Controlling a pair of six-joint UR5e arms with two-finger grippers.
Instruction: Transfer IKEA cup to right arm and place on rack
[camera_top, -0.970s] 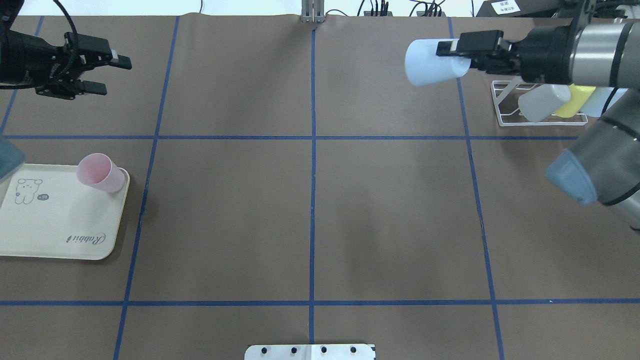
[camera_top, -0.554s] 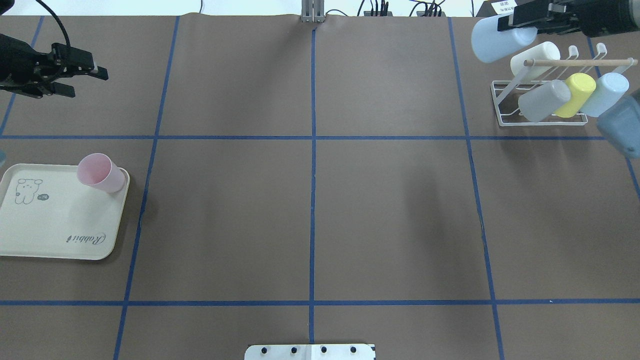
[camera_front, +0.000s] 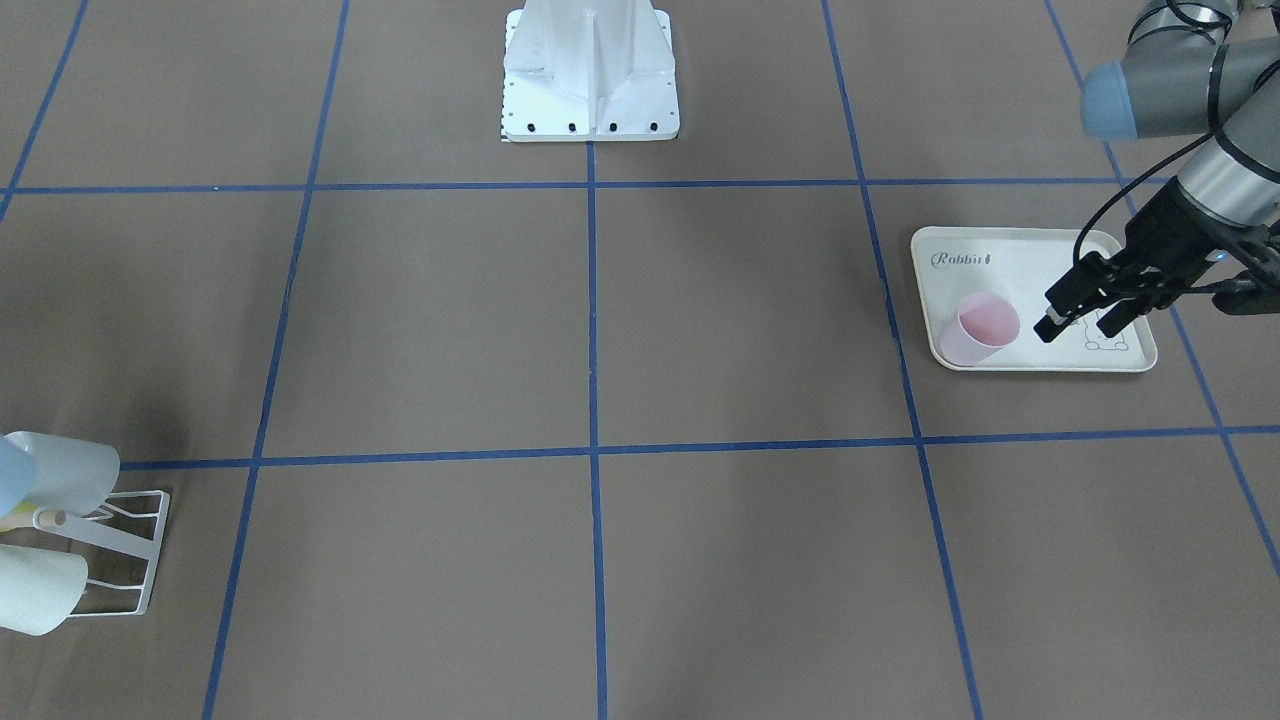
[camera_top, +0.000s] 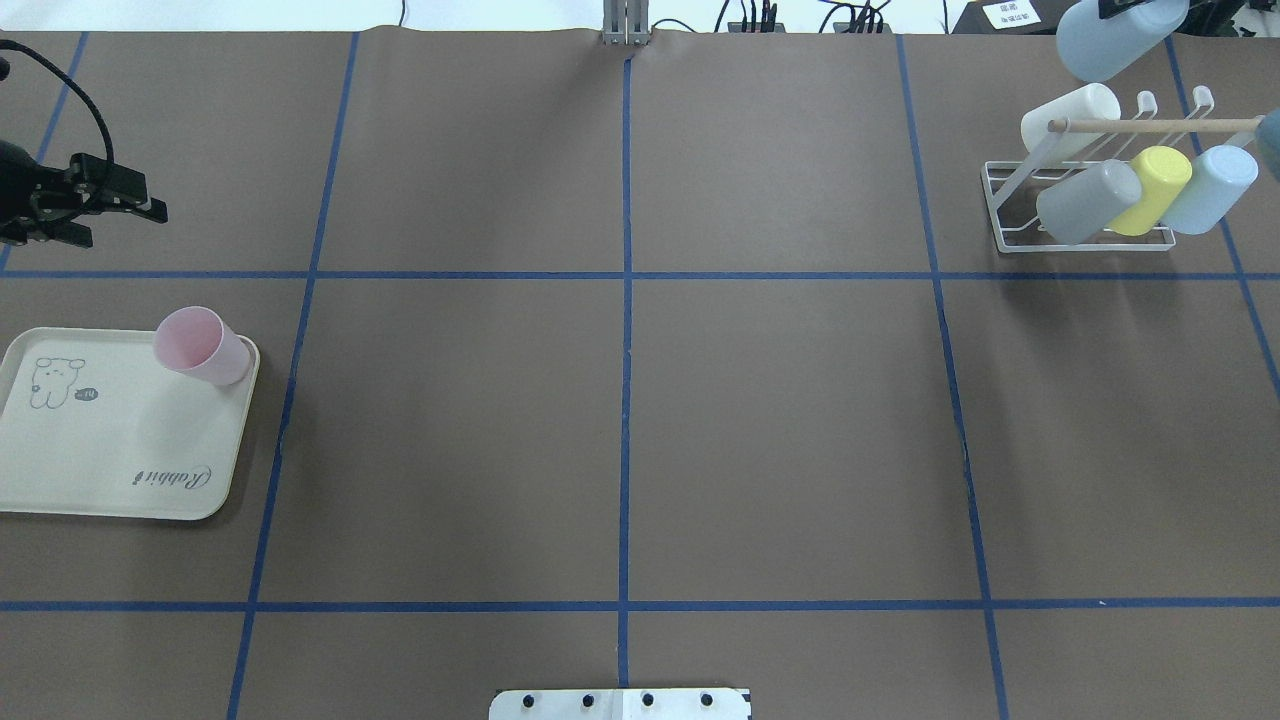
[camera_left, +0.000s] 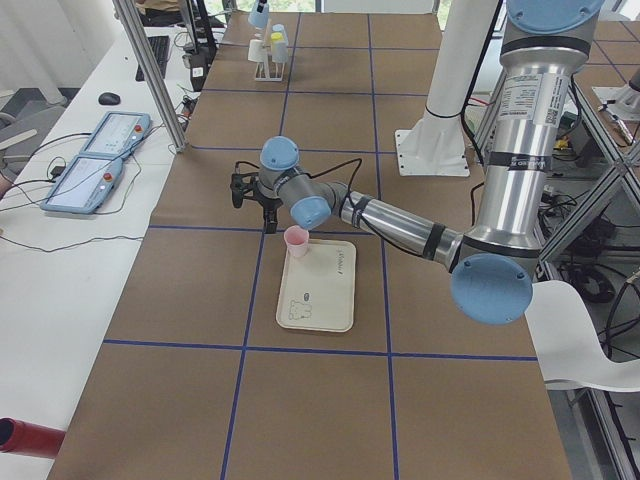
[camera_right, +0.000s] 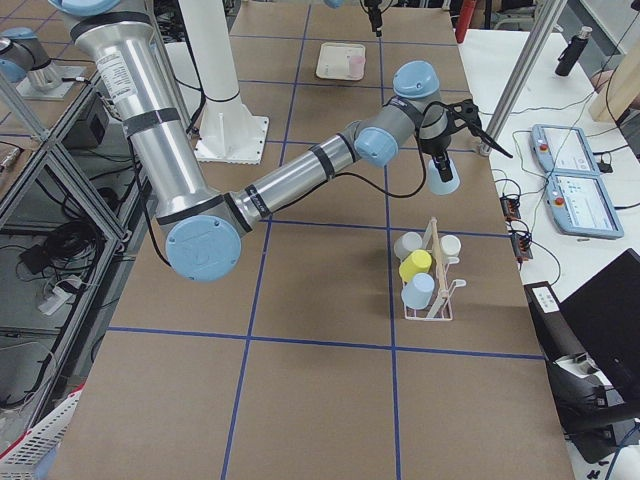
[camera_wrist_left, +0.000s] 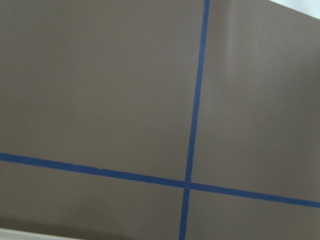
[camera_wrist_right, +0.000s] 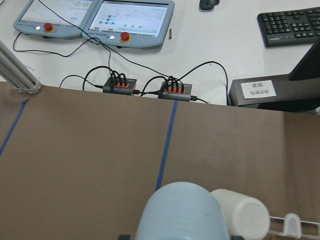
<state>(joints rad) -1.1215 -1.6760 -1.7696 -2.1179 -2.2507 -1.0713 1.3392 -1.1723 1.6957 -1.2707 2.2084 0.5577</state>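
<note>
brown table (camera_top: 620, 400): right arm (camera_right: 300, 175) outstretched, claw (camera_right: 439, 163) gripping cup (camera_top: 1115, 40)

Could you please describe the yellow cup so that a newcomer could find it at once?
In the overhead view, look to the far right corner of the brown table, where a white wire rack holds tilted cups. The yellow cup sits in the nearer row of three, between a grey cup and a pale blue cup; it alone is yellow.
</note>
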